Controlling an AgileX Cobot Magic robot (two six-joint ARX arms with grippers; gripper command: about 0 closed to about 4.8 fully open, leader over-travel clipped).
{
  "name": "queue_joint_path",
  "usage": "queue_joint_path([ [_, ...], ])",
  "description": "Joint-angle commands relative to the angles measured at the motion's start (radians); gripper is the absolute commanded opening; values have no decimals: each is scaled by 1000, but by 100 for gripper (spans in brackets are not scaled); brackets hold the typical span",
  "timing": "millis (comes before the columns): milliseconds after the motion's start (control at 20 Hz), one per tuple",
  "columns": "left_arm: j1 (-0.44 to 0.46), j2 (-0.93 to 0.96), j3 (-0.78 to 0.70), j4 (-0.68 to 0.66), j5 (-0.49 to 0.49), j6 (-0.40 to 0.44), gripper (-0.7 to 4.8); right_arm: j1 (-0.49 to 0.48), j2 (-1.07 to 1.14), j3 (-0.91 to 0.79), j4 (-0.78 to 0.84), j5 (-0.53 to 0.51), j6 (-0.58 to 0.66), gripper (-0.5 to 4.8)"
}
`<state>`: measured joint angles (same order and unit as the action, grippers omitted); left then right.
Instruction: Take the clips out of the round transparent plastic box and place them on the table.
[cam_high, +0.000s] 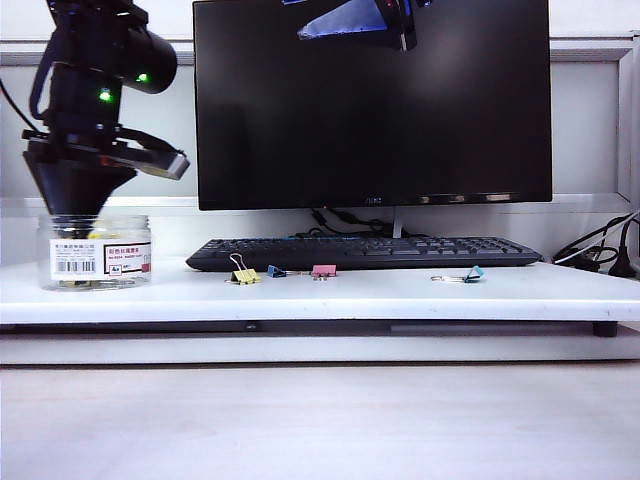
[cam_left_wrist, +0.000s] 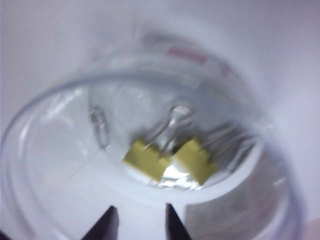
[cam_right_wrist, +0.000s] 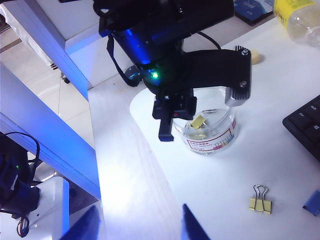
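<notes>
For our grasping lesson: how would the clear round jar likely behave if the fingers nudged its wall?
The round transparent plastic box looks thin-walled and nearly empty, holding a few yellow clips, so it is probably light and would slide on the smooth table. Short and wide, it seems unlikely to tip. The left gripper, open, hangs over its mouth.

White label (cam_high: 100, 258) on round transparent plastic box (cam_high: 95, 252): barcode, small dark print, too small to read. Same label seen from right wrist view as red stripe and coloured marks, illegible. Faint red print on box wall in left wrist view, blurred. Small logo on monitor (cam_high: 372, 100) bezel, unreadable.
</notes>
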<state>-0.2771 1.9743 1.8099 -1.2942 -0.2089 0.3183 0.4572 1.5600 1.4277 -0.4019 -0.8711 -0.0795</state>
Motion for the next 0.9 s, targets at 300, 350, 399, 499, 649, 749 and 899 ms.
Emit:
queue_joint_path([
  [300,1,-5,3,9,29,161,133,1,-2,6,9,-5,-4,212],
  [350,1,-5,3,9,30,193,133,1,-2,6,8,-7,-4,212],
  [399,1,-5,3,9,29,205,133,1,-2,5,8,-7,-4,212],
  [499,3,-5,3,6,30,232,133,1,-2,5,8,-7,-4,212],
  [649,15,-5,3,-6,35,299,133,1,-2,5,7,-7,-4,212],
  [749,31,-5,3,-8,77,332,133,1,-2,5,3,-7,-4,212],
  [899,72,-5,3,-7,155,383,133,1,-2,5,2,-7,-9,212],
])
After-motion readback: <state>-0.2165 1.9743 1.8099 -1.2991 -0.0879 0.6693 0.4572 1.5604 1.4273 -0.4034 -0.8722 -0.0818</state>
